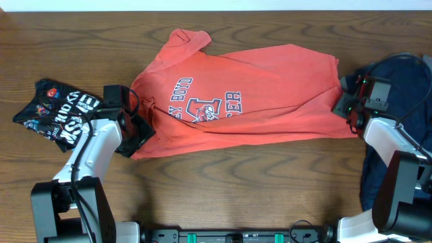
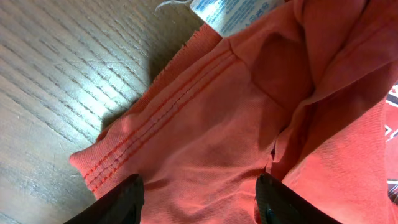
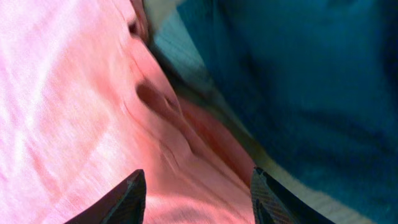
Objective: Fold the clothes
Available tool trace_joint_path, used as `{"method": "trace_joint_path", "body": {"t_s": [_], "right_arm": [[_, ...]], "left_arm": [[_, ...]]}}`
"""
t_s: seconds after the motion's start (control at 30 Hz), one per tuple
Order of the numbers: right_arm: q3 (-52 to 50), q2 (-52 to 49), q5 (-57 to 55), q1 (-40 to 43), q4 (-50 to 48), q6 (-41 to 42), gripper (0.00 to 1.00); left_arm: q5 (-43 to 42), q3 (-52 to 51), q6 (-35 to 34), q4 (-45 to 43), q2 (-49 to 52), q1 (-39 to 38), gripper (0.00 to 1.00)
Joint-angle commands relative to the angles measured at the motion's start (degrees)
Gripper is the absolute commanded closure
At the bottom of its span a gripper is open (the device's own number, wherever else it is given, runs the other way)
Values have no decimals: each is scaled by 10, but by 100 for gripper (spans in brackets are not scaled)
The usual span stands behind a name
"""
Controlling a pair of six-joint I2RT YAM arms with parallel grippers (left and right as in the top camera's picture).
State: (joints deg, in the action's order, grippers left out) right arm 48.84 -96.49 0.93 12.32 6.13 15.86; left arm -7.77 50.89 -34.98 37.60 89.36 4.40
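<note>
The coral-red T-shirt (image 1: 263,94) lies spread across the middle of the table, partly folded, with its chest lettering (image 1: 202,108) facing up. My left gripper (image 1: 138,131) is at the shirt's left corner. In the left wrist view its jaws (image 2: 199,199) stand apart over a stitched hem (image 2: 155,118), with cloth under them but not pinched. My right gripper (image 1: 347,108) is at the shirt's right edge. Its jaws (image 3: 196,199) are also open above the red cloth (image 3: 81,112), next to the navy garment (image 3: 298,74).
A black printed garment (image 1: 61,111) lies crumpled at the left, beside my left arm. The navy garment (image 1: 398,74) is heaped at the right edge under my right arm. A white care label (image 2: 230,12) shows at the shirt's edge. The bare wooden table (image 1: 256,182) lies in front.
</note>
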Motion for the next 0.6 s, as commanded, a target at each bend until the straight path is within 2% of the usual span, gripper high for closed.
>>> {"method": "trace_joint_path", "body": {"t_s": [0.0, 0.03, 0.17, 0.27, 0.4, 0.57], "right_arm": [[5, -2, 4, -6, 24, -3, 48], [6, 1, 7, -6, 45, -3, 51], [5, 3, 59, -6, 109, -34, 52], [4, 2, 36, -6, 153, -39, 52], [-11, 2, -23, -6, 149, -40, 52], [-31, 0, -34, -6, 134, -59, 50]], "left_arm": [[5, -5, 9, 1, -2, 0, 40], [5, -5, 9, 3, -2, 0, 40], [5, -5, 14, 7, -2, 0, 40], [5, -5, 27, 2, -2, -5, 40], [6, -11, 55, -16, 2, -17, 40], [14, -42, 69, -53, 17, -24, 40]]}}
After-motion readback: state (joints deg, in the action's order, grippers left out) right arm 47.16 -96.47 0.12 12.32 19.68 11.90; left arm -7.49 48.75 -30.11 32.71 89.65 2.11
